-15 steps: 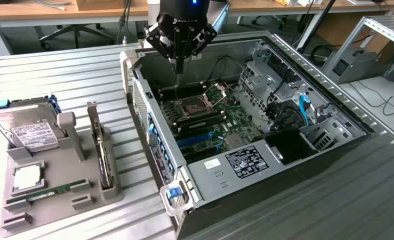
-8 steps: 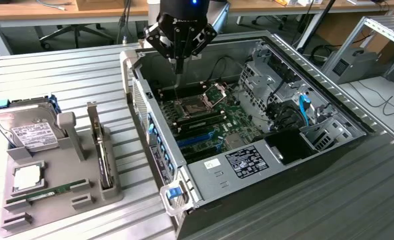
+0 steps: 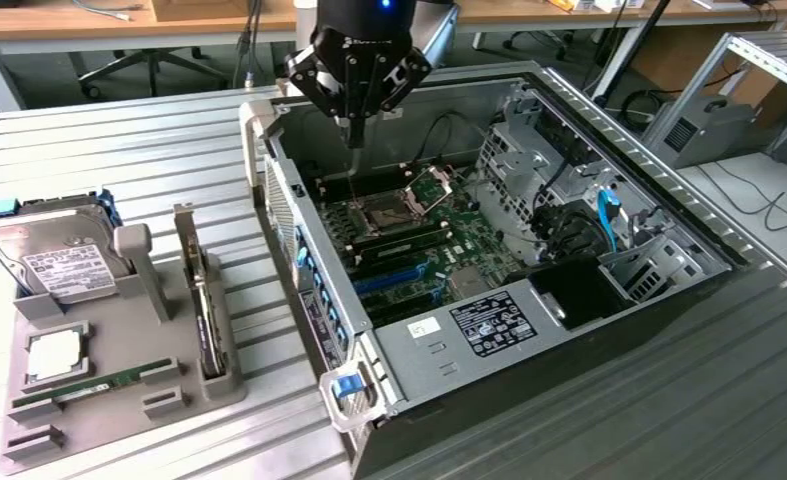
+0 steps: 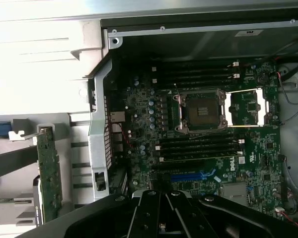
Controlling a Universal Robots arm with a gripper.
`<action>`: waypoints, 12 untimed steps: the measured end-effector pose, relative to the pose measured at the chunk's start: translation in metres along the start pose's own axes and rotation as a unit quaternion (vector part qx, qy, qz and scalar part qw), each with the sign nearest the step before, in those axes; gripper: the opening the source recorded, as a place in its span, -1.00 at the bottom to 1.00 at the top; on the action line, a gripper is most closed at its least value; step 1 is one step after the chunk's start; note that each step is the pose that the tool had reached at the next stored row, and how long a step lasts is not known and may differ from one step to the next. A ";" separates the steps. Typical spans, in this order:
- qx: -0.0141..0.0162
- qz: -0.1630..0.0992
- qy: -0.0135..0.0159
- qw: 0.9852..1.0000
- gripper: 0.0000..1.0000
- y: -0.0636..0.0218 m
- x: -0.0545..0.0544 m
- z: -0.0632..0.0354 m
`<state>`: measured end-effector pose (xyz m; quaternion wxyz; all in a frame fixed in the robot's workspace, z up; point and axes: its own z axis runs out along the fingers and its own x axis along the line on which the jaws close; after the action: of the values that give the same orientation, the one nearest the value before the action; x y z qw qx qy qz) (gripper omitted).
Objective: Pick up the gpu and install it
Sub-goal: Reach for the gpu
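The gpu stands on edge in a slot of the grey holder on the exterior view's left, a thin dark card with its pale bracket at the far end. In the wrist view the gpu shows edge-on beside the case wall. My gripper hangs over the far end of the open computer case, well apart from the card, shut with nothing between its fingers. The gripper points down at the motherboard, close to the memory slots.
A silver hard drive, a processor and a green memory stick share the holder. Inside the case are the empty processor socket, memory slots, cables and drive cages. Ribbed metal tabletop surrounds the case.
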<state>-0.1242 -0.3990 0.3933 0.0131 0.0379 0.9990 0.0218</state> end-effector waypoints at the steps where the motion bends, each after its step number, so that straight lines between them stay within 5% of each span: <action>1: 0.000 0.000 0.000 1.000 -0.79 -0.0001 0.001 -0.0001; 12: 0.000 0.000 0.000 1.000 -0.79 -0.0015 0.020 -0.0007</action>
<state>-0.1448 -0.3989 0.3933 0.0130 0.0378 0.9990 0.0217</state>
